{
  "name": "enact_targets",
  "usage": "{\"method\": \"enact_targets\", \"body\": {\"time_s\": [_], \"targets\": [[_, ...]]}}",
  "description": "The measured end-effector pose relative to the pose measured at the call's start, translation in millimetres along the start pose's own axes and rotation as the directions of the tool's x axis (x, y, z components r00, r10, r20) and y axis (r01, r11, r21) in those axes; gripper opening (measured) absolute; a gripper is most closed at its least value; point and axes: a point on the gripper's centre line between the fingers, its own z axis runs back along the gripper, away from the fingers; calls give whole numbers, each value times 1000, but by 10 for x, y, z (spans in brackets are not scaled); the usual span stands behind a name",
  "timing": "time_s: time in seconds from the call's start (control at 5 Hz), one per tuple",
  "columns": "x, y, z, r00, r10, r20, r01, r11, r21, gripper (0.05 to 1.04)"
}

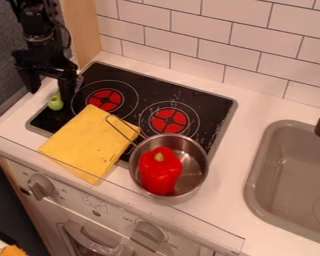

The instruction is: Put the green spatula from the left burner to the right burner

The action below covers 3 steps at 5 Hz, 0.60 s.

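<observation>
Pot [193, 183] beside the sink [257, 201] holds a red pepper [158, 171].

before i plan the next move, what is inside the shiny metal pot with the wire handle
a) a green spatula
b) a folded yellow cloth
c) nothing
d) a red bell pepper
d, the red bell pepper sits within the rim of the shiny metal pot
</observation>
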Motion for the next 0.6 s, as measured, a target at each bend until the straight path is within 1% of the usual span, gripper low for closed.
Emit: {"method": "enact_targets", "body": {"time_s": [0.2,0.4,0.6], "targets": [[40,96,-121,1000,-2,-27,2,1000,9,998],[6,128,-170,999,44,-25,-45,998,-33,945],[-41,43,-188,998,66,-19,-67,995,-72,674]]}}
